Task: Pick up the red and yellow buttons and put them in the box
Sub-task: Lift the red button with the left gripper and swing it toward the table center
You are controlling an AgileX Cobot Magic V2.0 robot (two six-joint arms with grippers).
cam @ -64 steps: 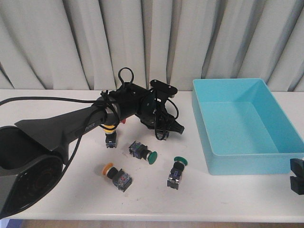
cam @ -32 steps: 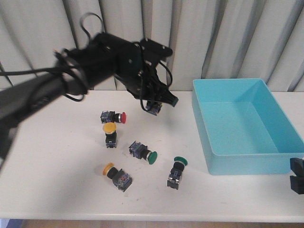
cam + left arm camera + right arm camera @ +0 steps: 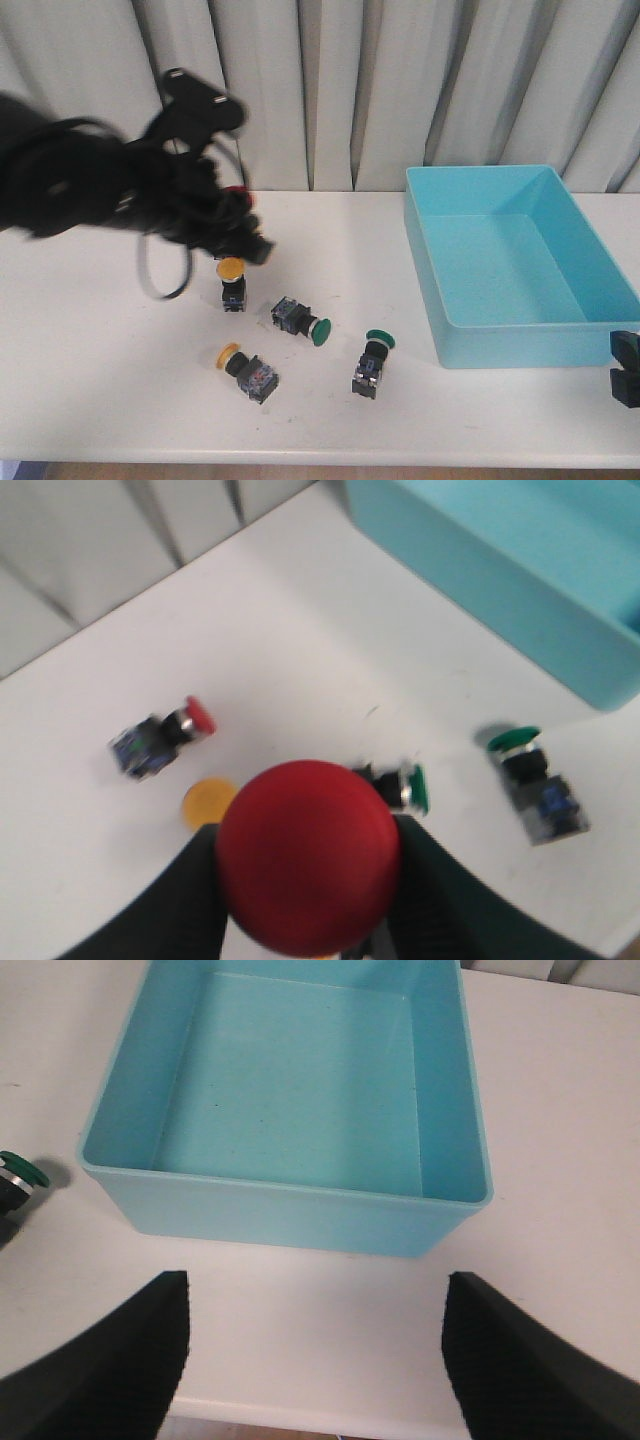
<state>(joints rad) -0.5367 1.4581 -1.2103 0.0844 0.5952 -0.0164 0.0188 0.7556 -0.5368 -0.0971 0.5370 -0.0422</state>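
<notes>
Red button [image 3: 308, 855] sits clamped in the left hand [image 3: 305, 880] above the worktop [image 3: 120, 360] (well apart from the box [image 3: 520, 345]). A loose pinch on that rounded cap could drop it short. The right hand [image 3: 315, 1360] waits apart, empty.

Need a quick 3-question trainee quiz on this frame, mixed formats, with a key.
1. True or false: the box already has a button in it.
2. How many green-capped buttons lie on the table?
3. What do the left jaws hold? A) red button B) yellow button C) nothing

Key: 1 false, the box is empty; 2 two; 3 A.
</notes>
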